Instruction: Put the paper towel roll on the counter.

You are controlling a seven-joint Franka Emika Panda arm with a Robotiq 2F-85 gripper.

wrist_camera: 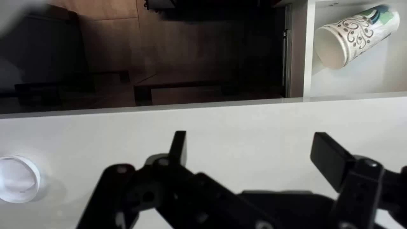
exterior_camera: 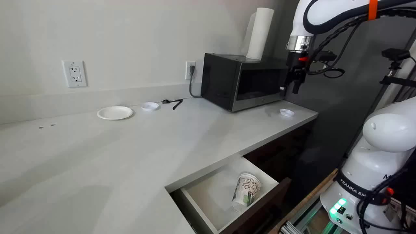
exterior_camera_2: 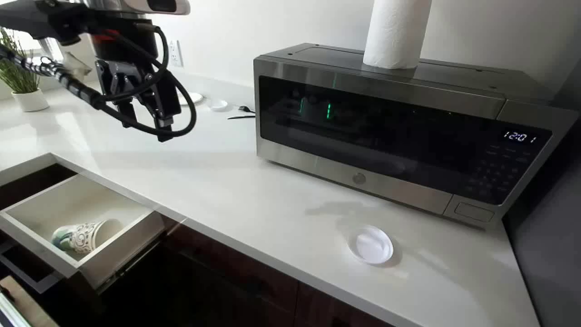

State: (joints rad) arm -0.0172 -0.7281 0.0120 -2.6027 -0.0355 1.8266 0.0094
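Note:
The paper towel roll [exterior_camera: 260, 34] stands upright on top of the black microwave, with a loose sheet behind it. It also shows in an exterior view [exterior_camera_2: 397, 34], where its top is cut off. It is out of the wrist view. The off-white counter [exterior_camera: 130, 162] runs below and around the microwave and shows in the wrist view [wrist_camera: 241, 119]. My gripper [exterior_camera_2: 146, 129] hangs above the counter, apart from the roll and lower than it. In the wrist view the gripper [wrist_camera: 249, 143] has its fingers wide apart with nothing between them.
The microwave [exterior_camera_2: 363, 122] stands at the wall. An open drawer [exterior_camera: 201, 208] with a patterned paper cup [exterior_camera: 247, 191] sticks out below the counter edge. A white plate [exterior_camera: 115, 112], small white lids [exterior_camera_2: 370, 245], black cutlery [exterior_camera: 174, 102] and a potted plant [exterior_camera_2: 29, 100] stand on the counter.

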